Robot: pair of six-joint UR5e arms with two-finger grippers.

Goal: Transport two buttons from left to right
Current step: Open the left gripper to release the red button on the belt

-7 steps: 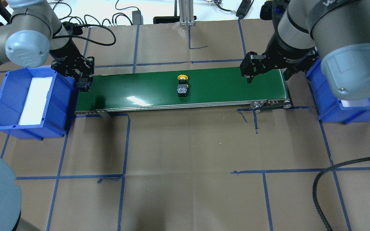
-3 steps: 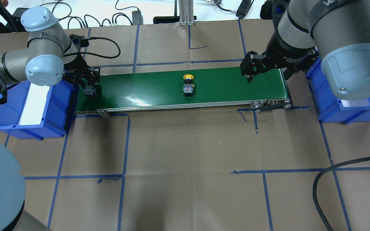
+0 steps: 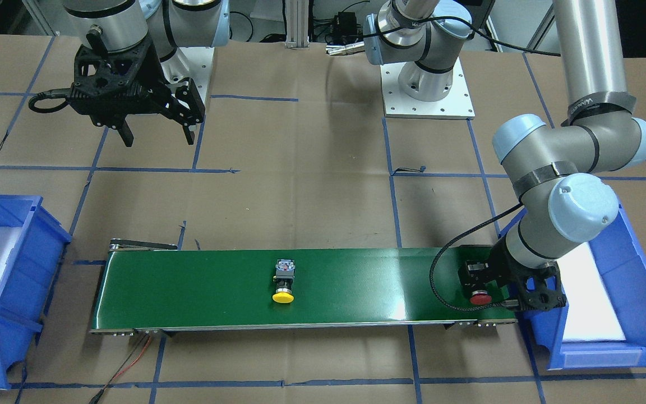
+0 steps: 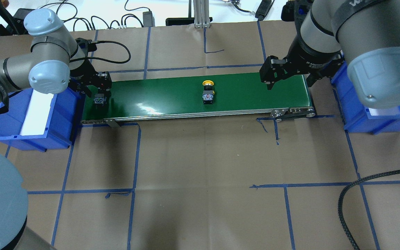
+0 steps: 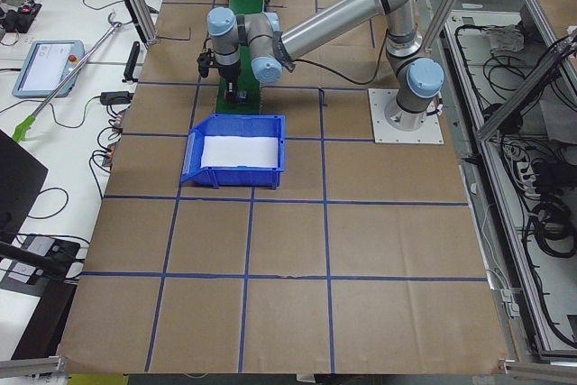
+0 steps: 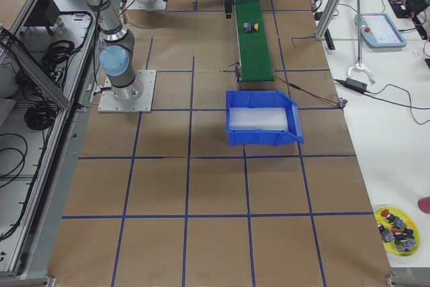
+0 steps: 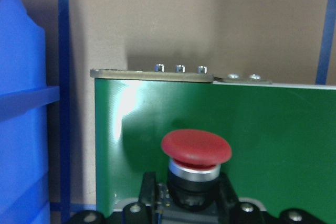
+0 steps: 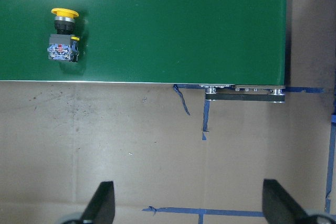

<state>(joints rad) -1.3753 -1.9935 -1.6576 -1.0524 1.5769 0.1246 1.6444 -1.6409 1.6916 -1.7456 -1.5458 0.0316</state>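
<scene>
Fingers [image 7: 148,190] of the left gripper [image 4: 99,96] are opening around the black body of the red button [image 7: 196,148], cap pointing away from the robot, over the left end of the green belt [image 4: 165,99]. A second ago the gripper was at the belt's very edge; it now sits lower. Whether the button touches the belt, I cannot tell. The yellow button [image 4: 207,92] lies on its side mid-belt and has moved rightward. Beyond it, the right gripper [image 4: 290,83] hangs with fingers spread wide over the belt's right end, unchanged. The left arm [image 4: 43,74] hides part of the left blue bin [image 4: 9,118]; the right arm [image 4: 377,69] covers much of the right blue bin [image 4: 363,121].
</scene>
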